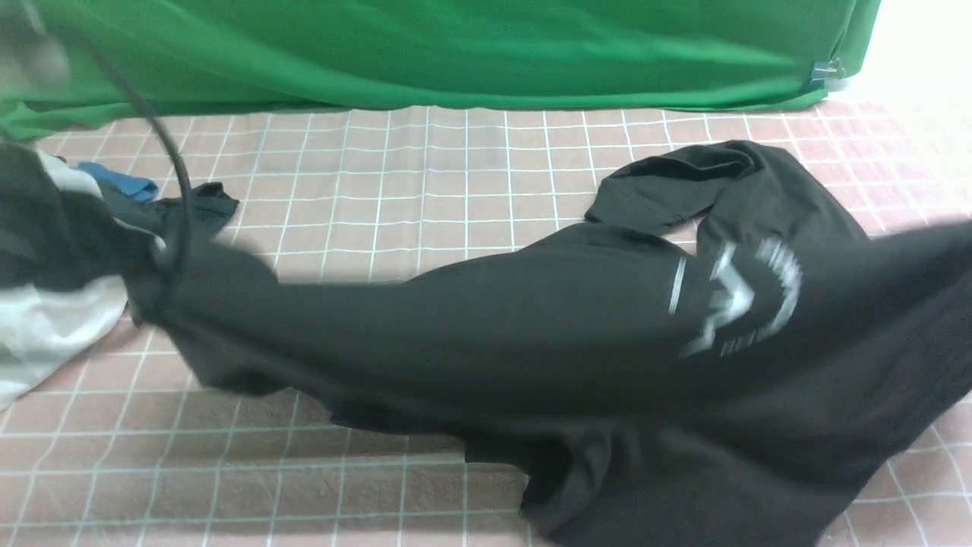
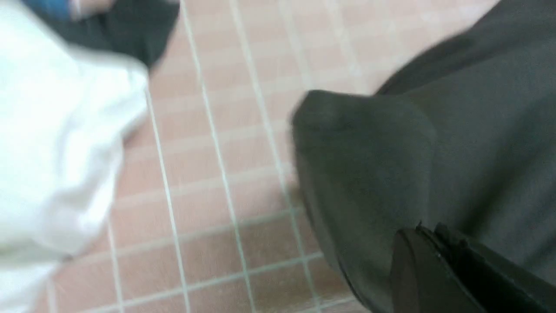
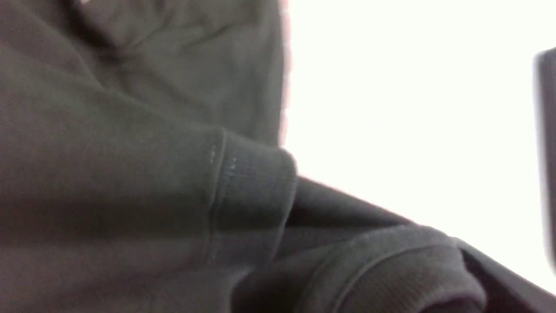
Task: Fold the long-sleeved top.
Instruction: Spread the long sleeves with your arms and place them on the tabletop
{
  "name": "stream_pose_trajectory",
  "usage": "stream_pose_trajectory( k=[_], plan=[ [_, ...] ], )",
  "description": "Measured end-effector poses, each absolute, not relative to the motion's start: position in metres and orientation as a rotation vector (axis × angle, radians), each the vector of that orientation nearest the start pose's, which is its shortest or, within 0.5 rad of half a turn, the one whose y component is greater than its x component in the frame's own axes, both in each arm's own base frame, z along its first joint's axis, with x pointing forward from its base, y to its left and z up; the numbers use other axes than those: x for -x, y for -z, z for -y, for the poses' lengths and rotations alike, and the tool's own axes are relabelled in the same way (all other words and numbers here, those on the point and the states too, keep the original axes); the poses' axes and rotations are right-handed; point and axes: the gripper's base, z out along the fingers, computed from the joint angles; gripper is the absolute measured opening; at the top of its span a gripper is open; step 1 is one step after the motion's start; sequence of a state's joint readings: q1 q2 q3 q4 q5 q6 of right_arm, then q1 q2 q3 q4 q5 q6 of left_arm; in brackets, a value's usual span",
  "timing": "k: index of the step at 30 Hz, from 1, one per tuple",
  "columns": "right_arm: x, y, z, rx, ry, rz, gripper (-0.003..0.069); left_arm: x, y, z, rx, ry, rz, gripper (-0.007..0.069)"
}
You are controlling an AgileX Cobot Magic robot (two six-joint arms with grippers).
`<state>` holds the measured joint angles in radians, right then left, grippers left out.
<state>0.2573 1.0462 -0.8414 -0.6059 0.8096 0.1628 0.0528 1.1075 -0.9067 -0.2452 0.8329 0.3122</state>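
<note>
Tension shows across the long-sleeved top. It spans the pink checked tablecloth from a bunched end just beside the white cloth bundle out to the robot's right. Well apart from the bundle, the fabric rises off the table and leaves the front view, blurred. The middle of the garment sags onto the tablecloth, and its near hem lies crumpled on the robot's side, far from the bundle. A grey-white print faces up on the part farthest from the bundle. One sleeve lies doubled back on the tablecloth beyond that print.

Left gripper: jaws pressed together, pinching the top's end nearest the bundle. Dark fabric drapes over and past the black fingers. A bare strip of tablecloth separates them from the bundle.

Right gripper: not itself seen, but closed. The right wrist view is filled at close range by the top's fabric, with a ribbed cuff and its stitched seam folded over. The grip point is hidden. The raised end of the garment lies on this side, so it is noted as pinching the top.

Other items: a blue cloth piece and a small dark cloth lie side by side just beyond the bundle. A black cable hangs in front of them. A green backdrop cloth runs farther beyond the bundle, with a metal clip at its end farthest from the bundle.
</note>
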Motion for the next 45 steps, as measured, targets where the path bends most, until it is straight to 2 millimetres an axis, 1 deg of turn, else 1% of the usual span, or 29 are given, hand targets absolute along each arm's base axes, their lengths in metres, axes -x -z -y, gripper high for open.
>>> stream_pose_trajectory(
  k=[2, 4, 5, 6, 7, 9, 11, 12, 14, 15, 16, 17, 18, 19, 20, 21, 22, 23, 24, 25, 26, 27, 28, 31, 32, 35, 38, 41, 45],
  plan=[
    [-0.215, -0.305, -0.018, 0.45, 0.467, -2.29, 0.0052, -0.215, -0.287, 0.005, -0.136, 0.151, -2.468, 0.002],
    [-0.238, -0.292, -0.017, 0.436, 0.418, -2.259, 0.0052, -0.216, -0.264, 0.005, -0.12, 0.166, -2.469, 0.002],
    [-0.248, -0.285, -0.015, 0.425, 0.41, -2.271, 0.0054, -0.216, -0.258, 0.005, -0.12, 0.169, -2.47, 0.002],
    [-0.25, -0.284, -0.015, 0.422, 0.409, -2.274, 0.0055, -0.216, -0.256, 0.006, -0.119, 0.175, -2.476, 0.002],
    [-0.266, -0.274, -0.009, 0.373, 0.395, -2.302, 0.0062, -0.217, -0.25, 0.006, -0.116, 0.191, -2.479, 0.002],
    [-0.287, -0.261, 0.0, 0.29, 0.385, -2.352, 0.0098, -0.22, -0.249, 0.008, -0.123, 0.202, -2.458, 0.002],
    [-0.305, -0.251, 0.005, 0.211, 0.386, -2.402, 0.0181, -0.222, -0.25, 0.01, -0.145, 0.199, -2.433, 0.002],
    [-0.312, -0.245, 0.008, 0.171, 0.392, -2.439, 0.0248, -0.222, -0.25, 0.011, -0.154, 0.199, -2.429, 0.002],
    [-0.321, -0.241, 0.012, 0.061, 0.42, -2.513, 0.0407, -0.222, -0.25, 0.015, -0.18, 0.203, -2.426, 0.002],
    [-0.322, -0.24, 0.012, 0.048, 0.425, -2.528, 0.0455, -0.222, -0.25, 0.016, -0.186, 0.204, -2.426, 0.002],
    [-0.323, -0.242, 0.011, 0.024, 0.438, -2.557, 0.0538, -0.221, -0.25, 0.018, -0.205, 0.203, -2.426, 0.002],
    [-0.322, -0.246, 0.009, 0.015, 0.444, -2.574, 0.0589, -0.221, -0.25, 0.019, -0.218, 0.2, -2.425, 0.002],
    [-0.318, -0.252, 0.006, 0.011, 0.439, -2.582, 0.0618, -0.221, -0.25, 0.02, -0.229, 0.198, -2.425, 0.002],
    [-0.314, -0.256, 0.001, 0.014, 0.428, -2.59, 0.0629, -0.221, -0.25, 0.021, -0.235, 0.198, -2.425, 0.002],
    [-0.308, -0.265, -0.005, 0.01, 0.403, -2.586, 0.0629, -0.221, -0.25, 0.022, -0.242, 0.198, -2.424, 0.002],
    [-0.296, -0.276, -0.015, 0.003, 0.341, -2.589, 0.0609, -0.221, -0.25, 0.022, -0.242, 0.198, -2.423, 0.002],
    [-0.293, -0.277, -0.018, 0.005, 0.321, -2.595, 0.0605, -0.221, -0.25, 0.022, -0.243, 0.197, -2.424, 0.002],
    [-0.285, -0.282, -0.022, 0.004, 0.284, -2.59, 0.0585, -0.221, -0.25, 0.022, -0.243, 0.197, -2.424, 0.002],
    [-0.269, -0.287, -0.032, -0.005, 0.186, -2.597, 0.0554, -0.221, -0.25, 0.022, -0.243, 0.197, -2.424, 0.002],
    [-0.257, -0.285, -0.037, -0.014, 0.118, -2.61, 0.054, -0.221, -0.25, 0.022, -0.243, 0.197, -2.424, 0.002],
    [-0.245, -0.278, -0.041, -0.042, 0.041, -2.63, 0.0534, -0.221, -0.25, 0.022, -0.243, 0.197, -2.424, 0.002],
    [-0.238, -0.271, -0.042, -0.063, 0.0, -2.648, 0.0535, -0.221, -0.25, 0.022, -0.243, 0.197, -2.424, 0.002],
    [-0.23, -0.258, -0.043, -0.098, -0.038, -2.682, 0.0542, -0.221, -0.25, 0.022, -0.243, 0.197, -2.424, 0.002],
    [-0.22, -0.231, -0.041, -0.167, -0.067, -2.737, 0.0562, -0.221, -0.25, 0.022, -0.249, 0.195, -2.422, 0.002],
    [-0.217, -0.218, -0.04, -0.21, -0.079, -2.755, 0.0573, -0.221, -0.25, 0.022, -0.253, 0.194, -2.422, 0.002],
    [-0.221, -0.188, -0.041, -0.298, -0.135, -2.755, 0.0582, -0.221, -0.25, 0.022, -0.257, 0.193, -2.421, 0.002],
    [-0.228, -0.173, -0.043, -0.322, -0.149, -2.769, 0.0583, -0.221, -0.249, 0.022, -0.255, 0.195, -2.422, 0.002],
    [-0.237, -0.154, -0.045, -0.338, -0.145, -2.795, 0.0582, -0.221, -0.249, 0.022, -0.256, 0.194, -2.422, 0.002],
    [-0.244, -0.145, -0.045, -0.339, -0.15, -2.782, 0.0582, -0.221, -0.249, 0.022, -0.258, 0.194, -2.423, 0.002]
  ],
)
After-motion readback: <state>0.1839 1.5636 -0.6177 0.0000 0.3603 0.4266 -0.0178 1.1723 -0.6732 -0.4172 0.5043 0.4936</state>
